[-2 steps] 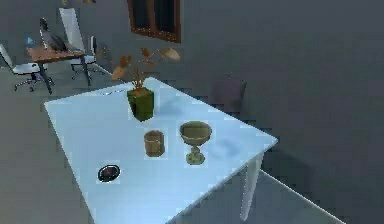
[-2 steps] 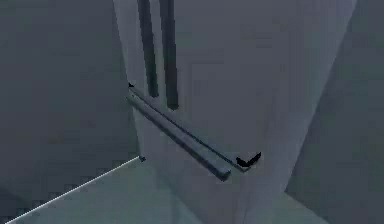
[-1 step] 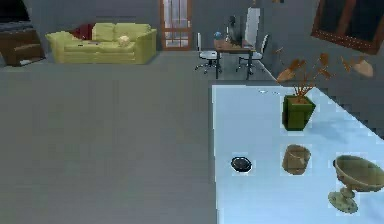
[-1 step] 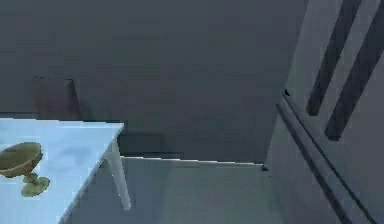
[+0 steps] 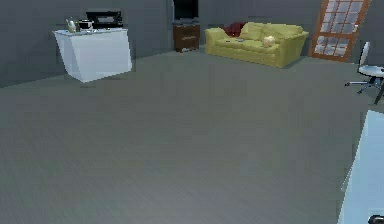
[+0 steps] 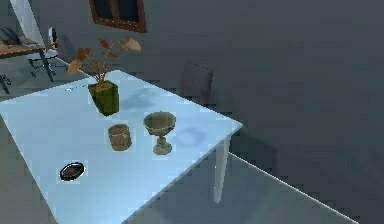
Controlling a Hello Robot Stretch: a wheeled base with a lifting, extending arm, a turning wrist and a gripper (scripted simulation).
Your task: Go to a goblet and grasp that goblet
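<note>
The bronze stemmed goblet [image 6: 159, 131] stands upright at the arm side view's centre on the pale blue table [image 6: 60, 130], near a squat brown cup [image 6: 120, 137]. The reach should avoid that cup. Jaw state cannot be told.

Yellow sofa [image 5: 256, 43], white counter [image 5: 95, 52]; potted plant [image 6: 104, 93] and cup [image 6: 120, 137] on table [image 6: 45, 125].

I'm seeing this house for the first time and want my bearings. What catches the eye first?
In the arm side view, a brownish goblet stands upright on a pale table, near a potted plant with orange leaves. In the forward view, a yellow sofa sits against the far wall.
</note>
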